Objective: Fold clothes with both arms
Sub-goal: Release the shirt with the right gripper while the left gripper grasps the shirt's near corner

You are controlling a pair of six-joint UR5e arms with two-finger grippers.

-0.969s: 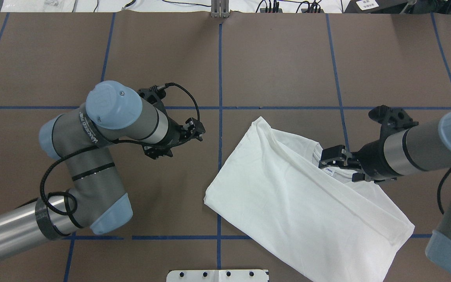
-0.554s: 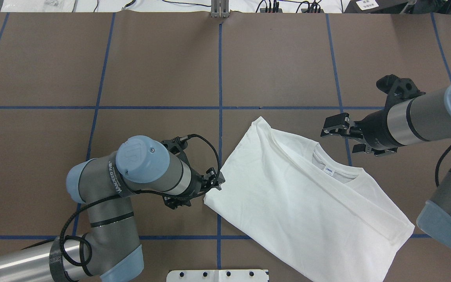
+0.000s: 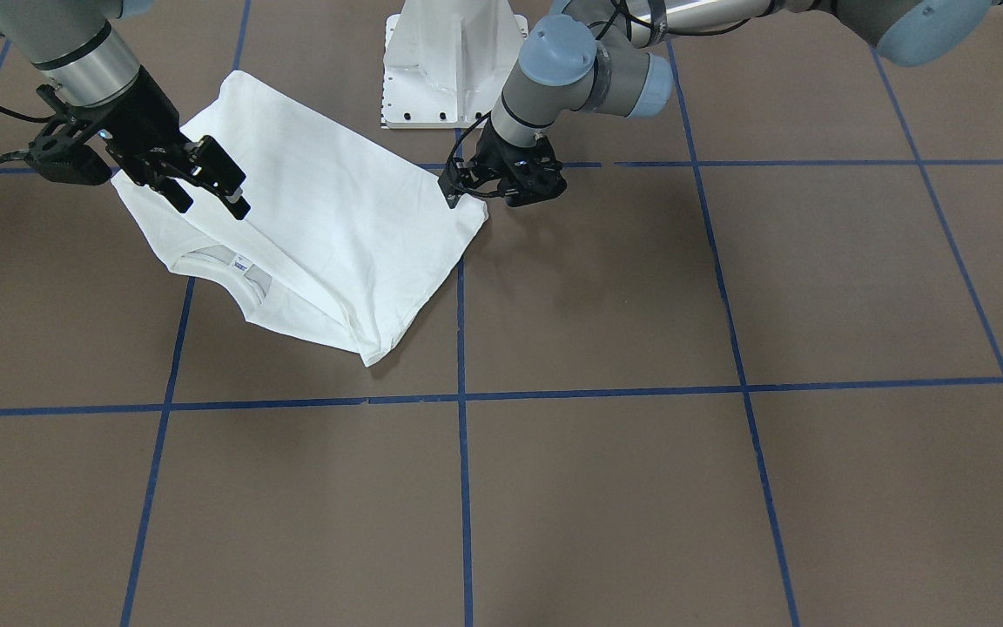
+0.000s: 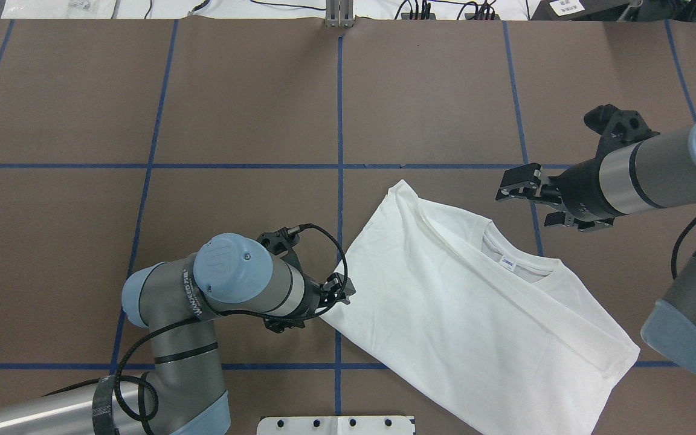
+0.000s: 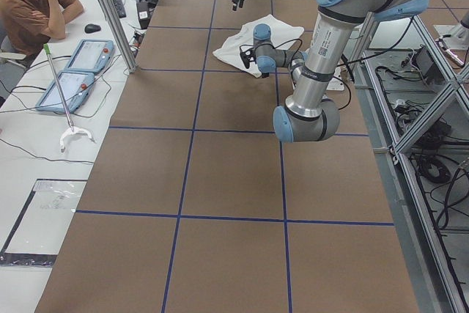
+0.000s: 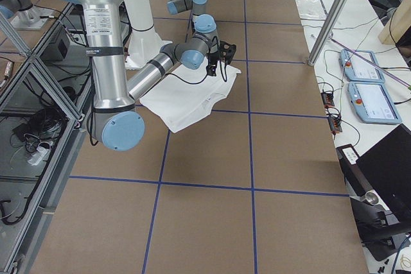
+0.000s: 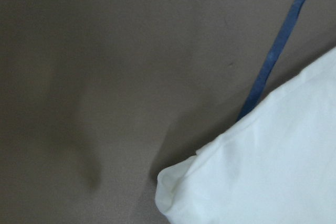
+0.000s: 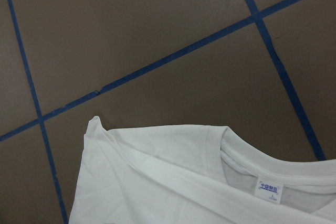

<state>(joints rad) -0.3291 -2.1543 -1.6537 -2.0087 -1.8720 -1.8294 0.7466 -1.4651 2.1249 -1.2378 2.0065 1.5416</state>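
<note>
A white shirt lies partly folded on a brown table marked with blue tape lines. It sits slantwise in the robot's right half, with its collar and small blue-white tag facing up.

The left gripper is low at the shirt's near-left corner, touching or just beside the cloth. The left wrist view shows that corner on the table but no fingers; the gripper is open, though I cannot tell how far, and does not have hold of the cloth. The right gripper hangs above bare table just beyond the collar end, its fingers spread and empty.

The step in hand looks like lining up for another fold. The next move likely calls for the left gripper to pinch every layer at its corner, and for the right to take a matching point, so both lift together.

A second ago the right gripper was over the collar and the left was well away from the shirt – since then the right has drawn back and the left has come in, while the shirt lies much as it did
</note>
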